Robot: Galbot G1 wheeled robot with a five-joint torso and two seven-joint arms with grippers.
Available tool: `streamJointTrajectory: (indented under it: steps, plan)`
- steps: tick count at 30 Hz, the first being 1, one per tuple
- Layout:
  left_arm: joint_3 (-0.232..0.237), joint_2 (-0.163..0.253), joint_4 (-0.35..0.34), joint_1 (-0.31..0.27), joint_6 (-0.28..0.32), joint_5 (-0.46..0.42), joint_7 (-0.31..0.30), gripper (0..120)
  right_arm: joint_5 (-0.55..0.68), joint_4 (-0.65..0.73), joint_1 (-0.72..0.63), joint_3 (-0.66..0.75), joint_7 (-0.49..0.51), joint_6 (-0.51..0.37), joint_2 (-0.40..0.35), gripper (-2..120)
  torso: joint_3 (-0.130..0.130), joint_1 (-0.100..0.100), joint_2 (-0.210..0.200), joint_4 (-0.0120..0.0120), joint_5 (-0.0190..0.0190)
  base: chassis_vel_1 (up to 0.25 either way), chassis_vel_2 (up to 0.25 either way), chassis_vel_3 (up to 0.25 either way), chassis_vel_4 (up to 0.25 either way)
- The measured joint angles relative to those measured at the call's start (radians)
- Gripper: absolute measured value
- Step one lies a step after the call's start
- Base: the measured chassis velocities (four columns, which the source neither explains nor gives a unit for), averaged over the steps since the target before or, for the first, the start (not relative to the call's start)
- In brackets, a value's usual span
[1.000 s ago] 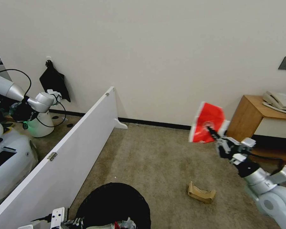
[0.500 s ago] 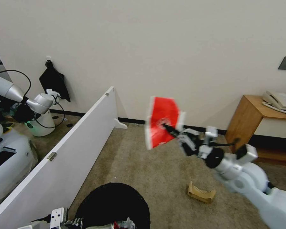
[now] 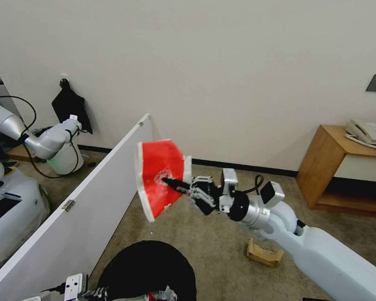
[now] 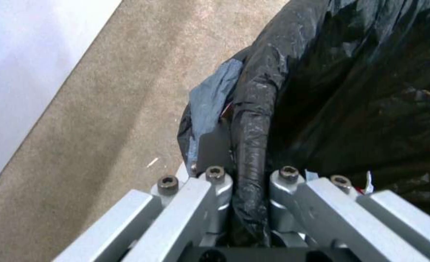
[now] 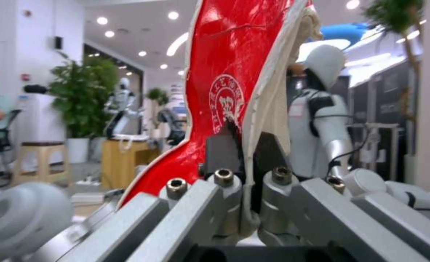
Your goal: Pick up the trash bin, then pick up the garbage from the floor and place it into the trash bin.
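The trash bin (image 3: 150, 267), lined with a black bag, stands at the bottom of the head view. My left gripper (image 3: 83, 289) is shut on its bag-covered rim (image 4: 249, 145), one finger on each side. Some litter (image 3: 163, 294) lies inside the bin. My right gripper (image 3: 175, 184) hangs in the air beyond the bin, shut on a crushed red-and-white cup (image 3: 158, 175). In the right wrist view the cup (image 5: 229, 72) stands up from between the shut fingers (image 5: 220, 149). A folded piece of brown cardboard (image 3: 264, 253) lies on the carpet to the right of the bin.
A long white partition board (image 3: 83, 209) runs along the left of the carpet. Behind it another robot's arm (image 3: 50, 138) reaches over a plain white bucket (image 3: 64, 159). A wooden side table (image 3: 334, 167) with a telephone (image 3: 367, 131) stands at the right wall.
My right arm has swung left with the cup, from beside the wooden table to just beyond the bin. The bin and left gripper have stayed put. The other robot's arm shifted slightly.
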Motion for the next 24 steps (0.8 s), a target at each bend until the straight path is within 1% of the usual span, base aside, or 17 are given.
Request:
streamJointTrajectory:
  steps: [2, 4, 5, 9, 10, 16, 19, 22, 24]
  plan:
    - [0.0, 0.0, 0.0, -0.001, 0.0, 0.0, 0.0, 4, -0.004, -0.003, 0.0, -0.007, -0.012, 0.0, 0.0, 0, 0.0, 0.0, 0.0, 0.0, 0.0, 0.0, 0.0, 0.0, 0.0]
    - [0.0, 0.0, 0.0, -0.002, 0.0, 0.0, 0.0, 4, -0.025, -0.015, -0.014, -0.019, -0.06, -0.005, -0.008, 0, 0.0, 0.0, 0.0, 0.0, 0.0001, 0.0, 0.0, 0.0, 0.0]
    - [0.0, 0.0, 0.0, -0.002, 0.0, 0.0, 0.0, 4, -0.025, -0.015, -0.014, -0.019, -0.06, -0.005, -0.008, 0, 0.0, 0.0, 0.0, 0.0, 0.0001, 0.0, 0.0, 0.0, 0.0]
    - [0.004, 0.0, 0.0, -0.003, 0.0, 0.0, -0.002, 4, -0.059, -0.027, -0.038, -0.029, -0.115, -0.01, -0.021, 0, 0.0, 0.0, 0.0, 0.0, 0.0001, 0.0, 0.0, 0.0, 0.0]
    - [0.004, 0.0, 0.0, -0.003, 0.0, 0.0, -0.002, 4, -0.059, -0.027, -0.038, -0.029, -0.115, -0.01, -0.021, 0, 0.0, 0.0, 0.0, 0.0, 0.0001, 0.0, 0.0, 0.0, 0.0]
    - [0.005, 0.0, 0.0, -0.004, 0.001, 0.0, -0.002, 4, -0.072, -0.047, -0.04, -0.065, -0.196, -0.019, -0.022, 0, 0.0, 0.0, 0.0, 0.0, 0.0001, 0.0, 0.0, 0.0, 0.0]
    - [0.005, 0.0, 0.0, -0.004, 0.001, 0.0, -0.002, 4, -0.078, -0.053, -0.039, -0.072, -0.207, -0.02, -0.02, 0, 0.0, 0.0, 0.0, 0.0001, 0.0001, 0.0, 0.0, 0.0, 0.0]
    - [0.005, -0.002, 0.0, -0.003, 0.001, 0.001, -0.002, 4, -0.114, -0.08, -0.041, -0.098, -0.241, -0.025, -0.011, 0, 0.0, 0.0, 0.0, 0.0, 0.0001, 0.0, 0.0, 0.0, 0.0]
    - [0.006, -0.002, 0.0, -0.004, 0.001, 0.001, -0.003, 4, -0.121, -0.084, -0.042, -0.102, -0.247, -0.026, -0.009, 0, 0.0, 0.0, 0.0, 0.0001, 0.0001, 0.0, 0.0, 0.0, 0.0]
